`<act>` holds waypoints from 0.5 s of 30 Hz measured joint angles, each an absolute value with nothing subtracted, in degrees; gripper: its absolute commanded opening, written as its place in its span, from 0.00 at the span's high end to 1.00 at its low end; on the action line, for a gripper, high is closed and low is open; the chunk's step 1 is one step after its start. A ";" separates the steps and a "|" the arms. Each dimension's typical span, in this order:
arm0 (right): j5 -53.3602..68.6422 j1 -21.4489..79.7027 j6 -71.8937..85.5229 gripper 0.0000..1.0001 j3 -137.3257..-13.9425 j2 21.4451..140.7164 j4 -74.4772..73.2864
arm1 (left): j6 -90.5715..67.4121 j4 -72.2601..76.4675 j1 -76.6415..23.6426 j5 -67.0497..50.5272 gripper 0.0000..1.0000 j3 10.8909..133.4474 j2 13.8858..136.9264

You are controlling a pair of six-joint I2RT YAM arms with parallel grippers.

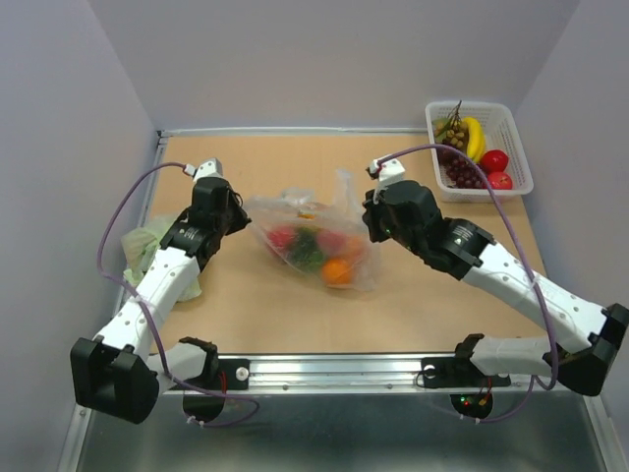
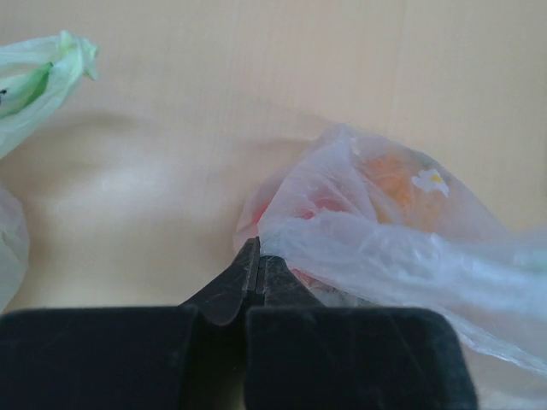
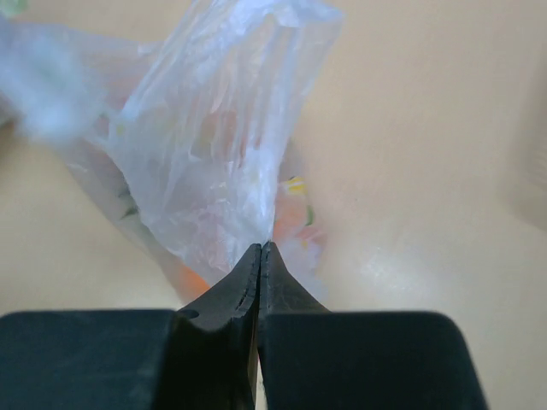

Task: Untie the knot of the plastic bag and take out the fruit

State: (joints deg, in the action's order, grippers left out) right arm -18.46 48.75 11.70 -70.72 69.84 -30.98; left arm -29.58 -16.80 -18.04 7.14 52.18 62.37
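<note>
The plastic bag (image 1: pixel 316 244) lies crumpled in the middle of the table, between the two arms. Through its film I see the fruit: an orange (image 1: pixel 337 271), pink-red pieces (image 1: pixel 283 237) and a green crown (image 1: pixel 307 252). My left gripper (image 1: pixel 248 214) is at the bag's left end. In the left wrist view its jaws (image 2: pixel 258 252) are shut, with a fold of the film (image 2: pixel 385 248) pinched at the tips. My right gripper (image 1: pixel 368 224) is at the bag's right side, and its jaws (image 3: pixel 261 248) are shut on film (image 3: pixel 214 128) rising from the tips. I cannot make out the knot.
A pale green bag (image 1: pixel 149 248) lies under the left arm, also in the left wrist view (image 2: pixel 38 81). A white basket (image 1: pixel 513 147) at the back right holds a banana (image 1: pixel 476 138), grapes and red fruit. Grey walls enclose the wooden table (image 1: pixel 265 310).
</note>
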 measured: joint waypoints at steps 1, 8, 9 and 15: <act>-20.12 48.75 11.92 0.99 -70.50 68.45 -30.94 | -29.71 -17.02 -17.37 6.74 1.00 53.28 63.55; -25.91 48.73 15.27 0.99 -65.87 59.29 -29.52 | -32.08 -14.74 -15.70 2.13 1.00 58.08 65.98; -25.76 48.73 16.10 0.99 -64.38 57.82 -29.58 | -32.51 -14.11 -15.64 0.93 1.00 57.71 65.49; -20.49 48.73 19.31 0.96 -56.23 51.53 -28.95 | -33.69 -10.76 -15.64 -1.48 0.85 48.16 56.97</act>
State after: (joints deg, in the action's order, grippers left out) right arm -20.49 48.73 19.31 -56.23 51.53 -28.95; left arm -33.69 -10.76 -15.64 -1.48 48.16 56.97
